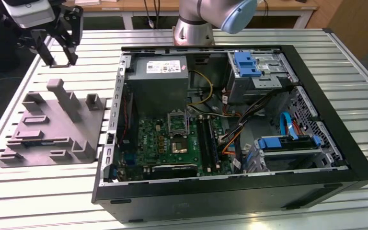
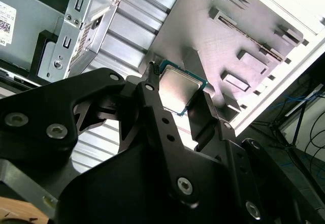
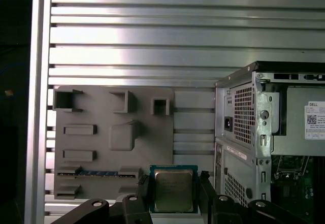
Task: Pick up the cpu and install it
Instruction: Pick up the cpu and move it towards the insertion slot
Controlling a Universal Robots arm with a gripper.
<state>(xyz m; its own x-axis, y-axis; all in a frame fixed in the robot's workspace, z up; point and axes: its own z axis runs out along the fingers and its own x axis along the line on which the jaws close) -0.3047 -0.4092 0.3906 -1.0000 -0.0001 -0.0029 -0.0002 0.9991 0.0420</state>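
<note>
The cpu, a small square chip with a silvery metal top, sits between my two black fingers in both wrist views, and my gripper is shut on its edges. The second wrist view shows the cpu clamped the same way, raised above the grey tray. In the exterior view my gripper hangs high at the far left, above the back end of the tray and left of the open computer case. The motherboard's socket lies uncovered inside the case, its metal frame lifted.
The grey moulded tray with upright posts lies on the slatted metal table. The case holds a grey power supply, blue drive brackets, cables and memory sticks. The arm's base stands behind the case.
</note>
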